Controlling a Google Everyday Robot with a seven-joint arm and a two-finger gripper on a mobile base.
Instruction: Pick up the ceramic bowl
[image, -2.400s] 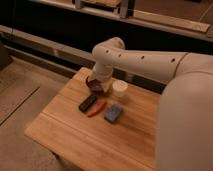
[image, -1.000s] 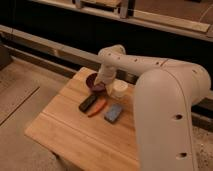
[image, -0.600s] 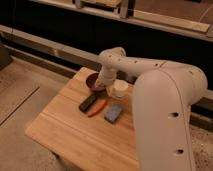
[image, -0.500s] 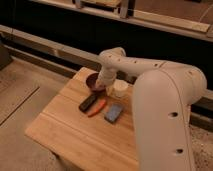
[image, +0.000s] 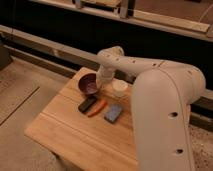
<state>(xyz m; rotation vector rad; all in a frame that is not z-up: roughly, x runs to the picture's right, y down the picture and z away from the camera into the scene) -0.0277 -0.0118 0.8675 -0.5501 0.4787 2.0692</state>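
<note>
The ceramic bowl (image: 88, 83) is small, round and dark maroon with a glossy inside. It is at the far left part of the wooden table (image: 65, 132), tilted so its opening faces the camera. My gripper (image: 100, 86) reaches down from the white arm and is shut on the bowl's right rim. The cream-white cup (image: 119, 89) stands just right of the gripper, apart from the bowl.
A black oblong object (image: 87, 104), an orange item (image: 98, 107) and a blue sponge (image: 113, 113) lie in a row in front of the bowl. A dark wall and rail run behind the table. My large white arm link (image: 165, 115) covers the table's right side.
The bowl has tipped and shifted slightly with the gripper at its rim. The arm has moved down and sideways. The cup and other items stay in place.
</note>
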